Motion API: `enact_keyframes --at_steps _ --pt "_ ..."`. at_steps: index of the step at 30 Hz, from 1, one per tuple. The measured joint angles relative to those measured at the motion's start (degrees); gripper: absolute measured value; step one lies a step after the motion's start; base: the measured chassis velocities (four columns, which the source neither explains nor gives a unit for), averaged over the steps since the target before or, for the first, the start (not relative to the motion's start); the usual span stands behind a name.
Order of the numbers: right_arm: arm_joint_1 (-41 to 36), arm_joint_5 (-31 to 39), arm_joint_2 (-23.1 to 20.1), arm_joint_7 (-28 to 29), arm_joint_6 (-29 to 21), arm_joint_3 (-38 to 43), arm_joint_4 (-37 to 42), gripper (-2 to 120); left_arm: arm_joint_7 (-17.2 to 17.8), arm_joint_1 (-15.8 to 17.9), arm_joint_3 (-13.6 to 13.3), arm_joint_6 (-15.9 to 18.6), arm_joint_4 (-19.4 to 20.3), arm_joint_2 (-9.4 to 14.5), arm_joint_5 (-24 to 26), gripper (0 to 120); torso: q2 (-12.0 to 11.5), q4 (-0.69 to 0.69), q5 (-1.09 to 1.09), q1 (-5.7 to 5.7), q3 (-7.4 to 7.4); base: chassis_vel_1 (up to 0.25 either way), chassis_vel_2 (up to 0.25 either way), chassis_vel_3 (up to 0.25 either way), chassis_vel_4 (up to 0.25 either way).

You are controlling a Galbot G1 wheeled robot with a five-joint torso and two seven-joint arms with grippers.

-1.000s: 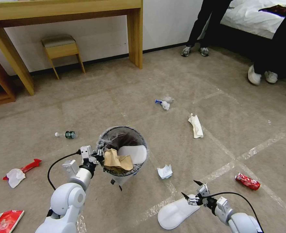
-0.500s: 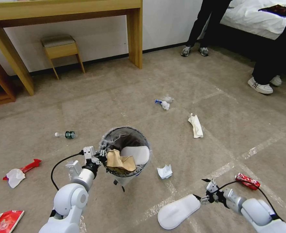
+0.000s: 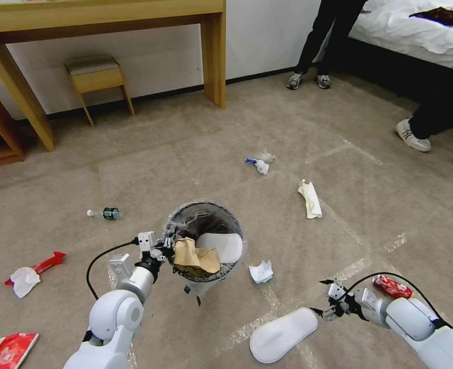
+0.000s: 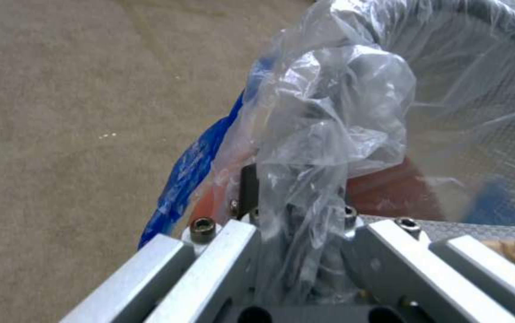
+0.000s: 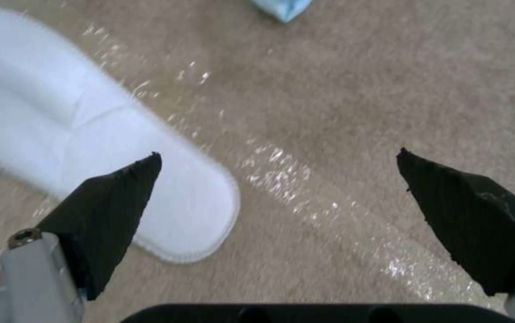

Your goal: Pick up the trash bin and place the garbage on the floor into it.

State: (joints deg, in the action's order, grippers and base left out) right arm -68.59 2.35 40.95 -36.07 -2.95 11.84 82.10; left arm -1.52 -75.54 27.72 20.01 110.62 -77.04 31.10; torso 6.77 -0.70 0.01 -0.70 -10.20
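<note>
The right gripper [image 3: 325,297], jaws spread wide and empty, has swung out toward the lower right of the frame and now hangs just off the tip of the white slipper [image 3: 282,334] on the taped carpet [image 3: 149,169]. At lower centre, the left gripper [image 3: 165,245] stays clamped on the bagged rim of the trash bin [image 3: 205,241], which has drifted slightly right with its brown paper and first slipper aboard. The second slipper seems next in line.
</note>
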Motion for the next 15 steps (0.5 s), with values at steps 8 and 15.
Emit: enact_keyframes --at_steps 8,15 --pt "1.02 0.73 -4.05 -3.39 -1.69 -3.46 2.62 100 -0.30 -0.51 0.15 -0.48 0.06 -1.02 -0.93 1 0.00 0.00 -0.01 0.01 0.00 0.000 0.000 0.000 0.000" --pt "3.58 2.94 -4.94 -5.66 -3.95 -7.30 3.83 100 -0.32 -0.51 0.07 -0.48 0.39 -0.78 -1.07 1 0.00 0.00 -0.01 0.00 0.00 0.000 0.000 0.000 0.000"
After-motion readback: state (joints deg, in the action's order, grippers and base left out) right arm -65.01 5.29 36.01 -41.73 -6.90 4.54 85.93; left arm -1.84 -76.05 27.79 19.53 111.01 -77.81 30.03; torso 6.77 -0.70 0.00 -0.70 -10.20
